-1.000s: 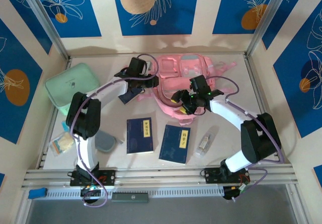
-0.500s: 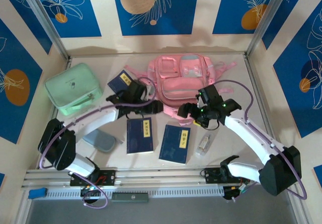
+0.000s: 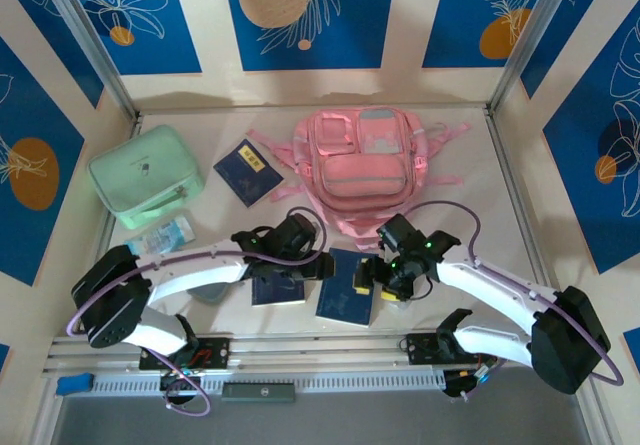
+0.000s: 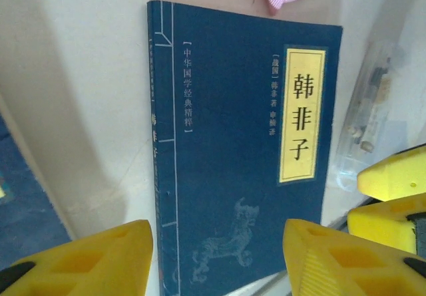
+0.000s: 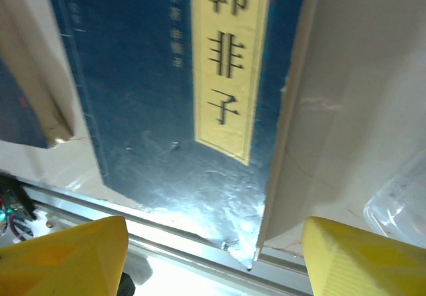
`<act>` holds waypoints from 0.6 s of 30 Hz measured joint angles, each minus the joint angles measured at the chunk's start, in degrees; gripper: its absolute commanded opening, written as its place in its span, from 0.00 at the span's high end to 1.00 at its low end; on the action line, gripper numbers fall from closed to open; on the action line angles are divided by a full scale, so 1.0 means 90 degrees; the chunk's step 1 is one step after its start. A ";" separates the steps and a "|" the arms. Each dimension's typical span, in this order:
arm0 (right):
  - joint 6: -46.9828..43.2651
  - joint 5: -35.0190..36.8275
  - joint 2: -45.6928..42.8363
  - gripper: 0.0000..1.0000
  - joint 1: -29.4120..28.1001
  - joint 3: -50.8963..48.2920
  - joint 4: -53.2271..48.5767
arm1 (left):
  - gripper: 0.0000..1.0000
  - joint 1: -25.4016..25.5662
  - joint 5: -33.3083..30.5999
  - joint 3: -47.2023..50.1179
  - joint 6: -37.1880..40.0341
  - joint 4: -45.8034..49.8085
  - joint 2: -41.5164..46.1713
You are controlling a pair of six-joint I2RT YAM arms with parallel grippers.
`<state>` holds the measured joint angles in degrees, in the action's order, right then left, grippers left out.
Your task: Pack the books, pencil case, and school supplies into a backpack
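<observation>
Right now both grippers hang low over one navy book (image 3: 345, 297) at the near side of the table (image 3: 470, 215), the left gripper (image 3: 318, 265) by its left edge and the right gripper (image 3: 368, 277) by its right edge. In the left wrist view, the left gripper (image 4: 216, 243) has its yellow fingers (image 4: 86, 259) spread wide with nothing between them. The navy book (image 4: 233, 143) lies flat just beyond the tips, and a clear bottle (image 4: 369, 103) lies to the right of it. The right gripper (image 5: 216, 243) is likewise spread and empty, with the book's yellow label (image 5: 229, 63) straight ahead of it and the bottle (image 5: 399, 206) beside its right finger. Whether either gripper touches the cover I cannot tell. A second book (image 3: 278, 290) lies under the left wrist, and the grey-blue pencil case (image 3: 210, 291) peeks out beneath that forearm. Well beyond both grippers the pink backpack (image 3: 365, 165) lies flat, with a third book (image 3: 248, 172) just beside it. A blue-and-white packet (image 3: 165, 233) and a mint-green case (image 3: 140, 177) sit far to the left gripper's left.
</observation>
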<state>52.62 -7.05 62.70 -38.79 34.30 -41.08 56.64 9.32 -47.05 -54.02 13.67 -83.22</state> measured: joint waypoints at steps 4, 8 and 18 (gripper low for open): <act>0.0172 0.0024 0.0051 0.31 -0.0066 -0.0289 0.0279 | 0.48 0.0090 -0.0051 0.0022 -0.0126 -0.0308 -0.0372; 0.0299 0.0015 0.0170 0.31 -0.0070 -0.0491 0.0750 | 0.52 0.0117 -0.0085 0.0022 -0.0168 -0.0549 -0.0697; 0.0491 0.0017 0.0702 0.29 -0.0151 -0.0605 0.1484 | 0.58 0.0328 -0.0296 0.0041 -0.0185 -0.0527 -0.1100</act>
<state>57.04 -6.90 69.01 -40.14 28.86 -27.73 59.59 6.66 -46.68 -55.68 8.93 -93.12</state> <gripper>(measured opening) 0.709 0.427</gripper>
